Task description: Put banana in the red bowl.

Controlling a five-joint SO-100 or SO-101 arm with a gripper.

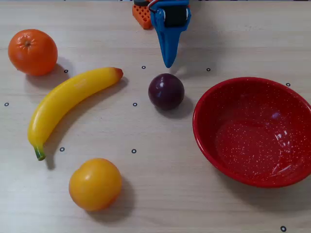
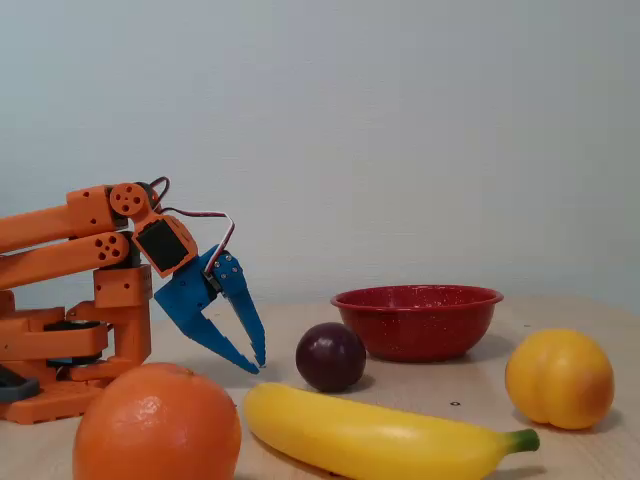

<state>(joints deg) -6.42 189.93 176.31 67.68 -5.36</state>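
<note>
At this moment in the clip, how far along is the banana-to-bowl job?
Nothing is done yet: the banana lies on the table and the red bowl is empty. Nothing is in hand: the gripper hangs empty above the table, near the plum and away from the banana. Reaching, grasping, carrying and dropping all remain.

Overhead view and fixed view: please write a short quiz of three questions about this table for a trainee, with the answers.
1. True or false: the banana already lies in the red bowl.
2. In the overhead view, which fruit lies nearest the gripper? A) orange B) plum C) yellow round fruit
3. What does the gripper hold?

Key:
1. False: it lies on the table, and the bowl is empty.
2. B.
3. Nothing; in the fixed view its fingers are a little apart, above the table.
</note>
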